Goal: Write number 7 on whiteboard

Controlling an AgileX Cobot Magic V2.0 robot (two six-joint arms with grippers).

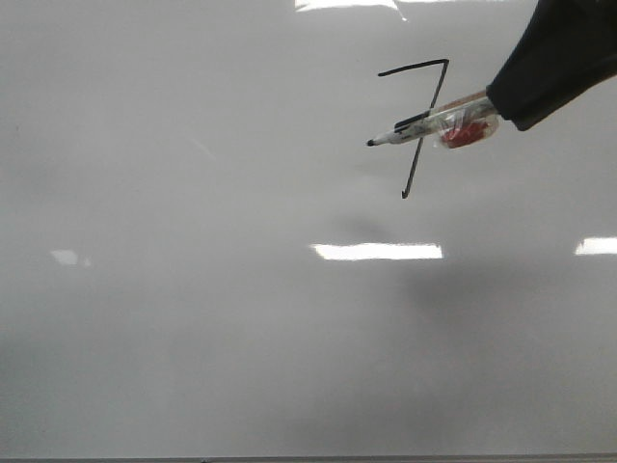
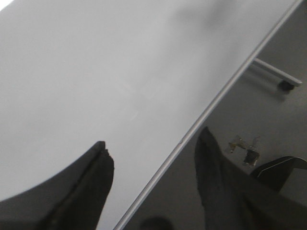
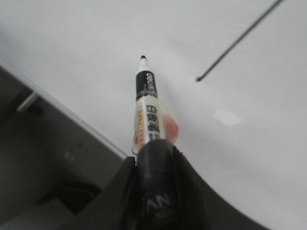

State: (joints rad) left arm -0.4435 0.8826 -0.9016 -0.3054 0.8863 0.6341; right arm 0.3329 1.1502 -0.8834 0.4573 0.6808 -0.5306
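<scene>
Number 7 (image 1: 424,116) complete on whiteboard (image 1: 193,289), upper right. Right gripper (image 3: 153,158) clamps marker (image 1: 429,127), tip lifted just left of downstroke, avoiding smudge. Left gripper (image 2: 153,177) spread, empty, at whiteboard edge.

Soft grey light, bright glare patches on whiteboard (image 1: 193,318), blurry wrist views

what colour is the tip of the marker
Black, on the white-and-black marker; clearest in the right wrist view.
</scene>
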